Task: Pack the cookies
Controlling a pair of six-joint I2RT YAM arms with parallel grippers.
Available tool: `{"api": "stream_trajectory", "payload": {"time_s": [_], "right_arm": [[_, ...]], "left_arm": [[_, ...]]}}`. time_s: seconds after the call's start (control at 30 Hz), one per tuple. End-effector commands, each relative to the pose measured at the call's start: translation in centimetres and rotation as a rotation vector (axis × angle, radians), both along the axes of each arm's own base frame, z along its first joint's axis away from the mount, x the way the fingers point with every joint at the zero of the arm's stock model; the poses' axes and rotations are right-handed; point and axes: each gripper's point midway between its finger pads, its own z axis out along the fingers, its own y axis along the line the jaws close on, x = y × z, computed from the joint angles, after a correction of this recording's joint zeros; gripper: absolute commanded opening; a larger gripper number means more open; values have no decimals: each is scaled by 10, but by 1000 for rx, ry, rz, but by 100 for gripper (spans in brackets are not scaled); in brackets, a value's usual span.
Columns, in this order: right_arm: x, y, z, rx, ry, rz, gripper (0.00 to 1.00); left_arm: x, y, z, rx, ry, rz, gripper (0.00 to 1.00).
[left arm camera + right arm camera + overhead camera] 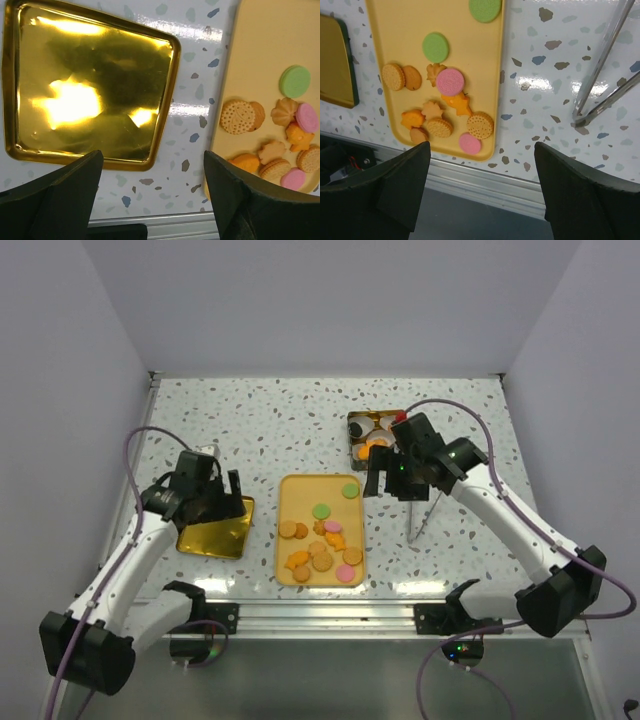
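Cookies: mid-frame on yellow tray
Left gripper: jaws apart, empty, above gold tin's edge
Right gripper: jaws apart, empty

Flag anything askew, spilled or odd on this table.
Nothing spilled: no cookies lie on the bare table. The gold tin sits skewed to the table edge, and tongs lie loose beside the yellow tray.

Cookies (mixed colours) on yellow tray
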Motion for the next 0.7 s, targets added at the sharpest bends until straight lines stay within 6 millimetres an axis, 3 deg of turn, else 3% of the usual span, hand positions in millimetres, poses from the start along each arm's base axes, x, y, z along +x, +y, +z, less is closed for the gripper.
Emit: {"api": "stream_trajectory", "payload": {"time_s": [0.0,0.1,0.37,0.67], "right_arm": [[15,3,16,-5,-58,-11,88],[18,3,21,-17,-69,0,89],[21,6,19,-25,-59,18,89],[13,-6,9,-75,-44,20,89]], "left_arm": [[7,-6,-20,7,94,8,86],[9,-12,-43,12,174,-2,83],[19,-20,-67,26,233,-17,82],[15,-25,-105,141,332,-33,78]]}}
